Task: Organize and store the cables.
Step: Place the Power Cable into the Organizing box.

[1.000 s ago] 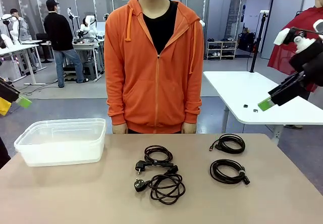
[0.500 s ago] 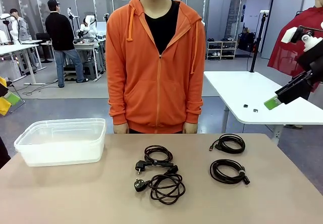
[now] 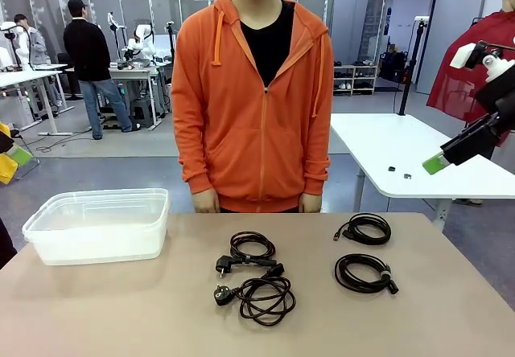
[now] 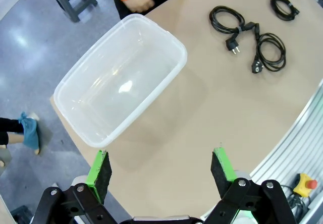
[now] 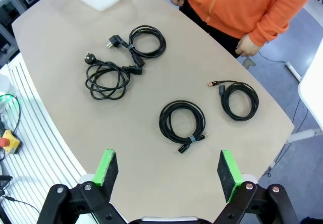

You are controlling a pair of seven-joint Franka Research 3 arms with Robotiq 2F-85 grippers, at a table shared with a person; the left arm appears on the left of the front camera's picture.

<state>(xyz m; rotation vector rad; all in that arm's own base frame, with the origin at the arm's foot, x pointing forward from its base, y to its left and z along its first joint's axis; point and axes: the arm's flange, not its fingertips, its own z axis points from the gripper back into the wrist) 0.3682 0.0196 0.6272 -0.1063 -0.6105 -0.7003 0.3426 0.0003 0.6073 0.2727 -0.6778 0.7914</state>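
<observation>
Several coiled black cables lie on the tan table. In the front view, two with plug ends (image 3: 252, 247) (image 3: 265, 297) are at the middle and two (image 3: 364, 228) (image 3: 364, 274) at the right. My left gripper (image 4: 161, 168) hangs open high above the table's near left, by the clear plastic container (image 4: 121, 77). My right gripper (image 5: 166, 167) is open too, high over the right side, with the cables (image 5: 182, 120) (image 5: 241, 99) far below it. In the front view it (image 3: 434, 162) is raised at the right edge. Neither holds anything.
The clear container (image 3: 96, 224) stands at the table's left. A person in an orange hoodie (image 3: 253, 100) stands at the far edge, hands (image 5: 247, 45) down by the table. A white table (image 3: 402, 152) stands behind on the right.
My left gripper has drawn back toward the left edge of the front view. My right gripper has moved a little right. The person has shifted slightly right.
</observation>
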